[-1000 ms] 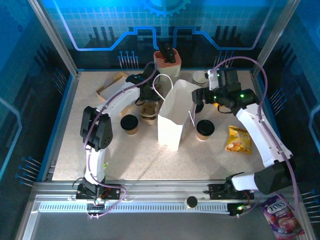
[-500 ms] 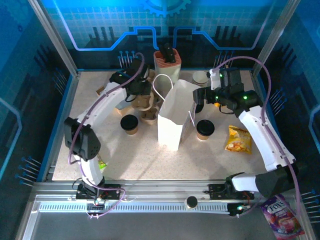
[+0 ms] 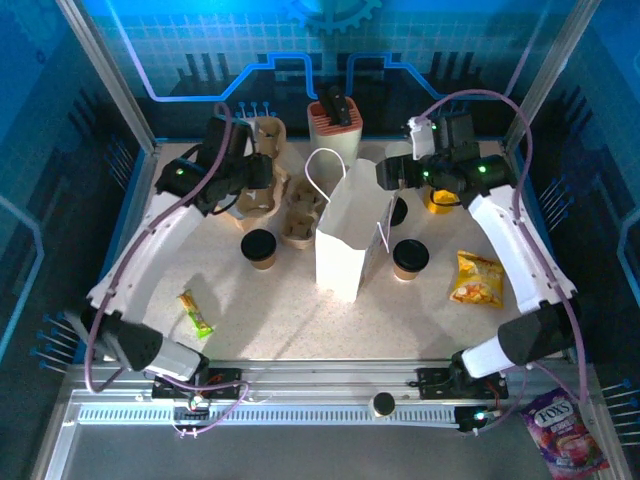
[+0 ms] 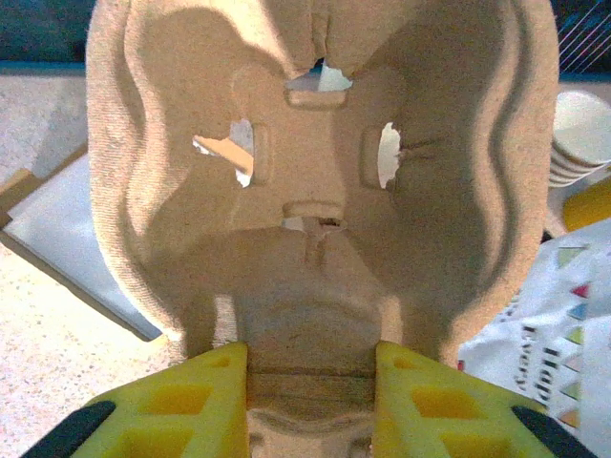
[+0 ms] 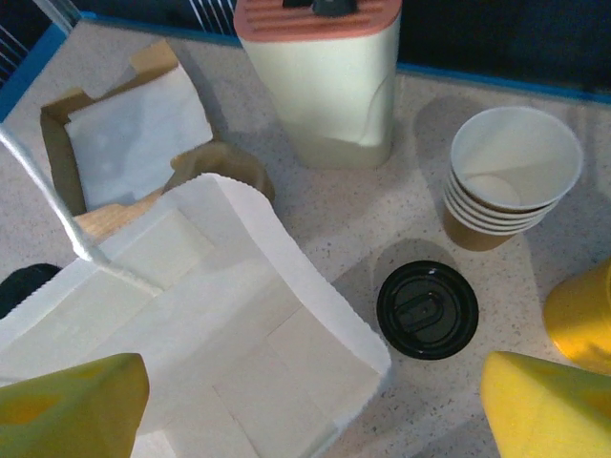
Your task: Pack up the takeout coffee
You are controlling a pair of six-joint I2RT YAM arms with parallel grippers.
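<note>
L gripper [image 4: 310, 401] was clamped on 1 pulp cup carrier [image 4: 315, 191], lifted off the table [image 3: 300, 320]. A 2nd carrier [image 3: 300, 218] lay just beside the 1 white bag [image 3: 345, 245]. R gripper [image 5: 305, 410] hung over the bag's mouth, fingers [image 5: 67, 405] wide apart, nothing btwn.

2 takeout coffees stood lidded on the table: left coffee [image 3: 258, 247] near the bag's left side, right coffee [image 3: 410, 258] near its right.

R wrist cam added 1 stack of lidless cups [image 5: 513, 176], a loose black lid [image 5: 427, 308] and a napkin box [image 5: 124, 134]. Top cam had 1 chip bag [image 3: 475, 278] and 1 snack bar [image 3: 197, 313].
</note>
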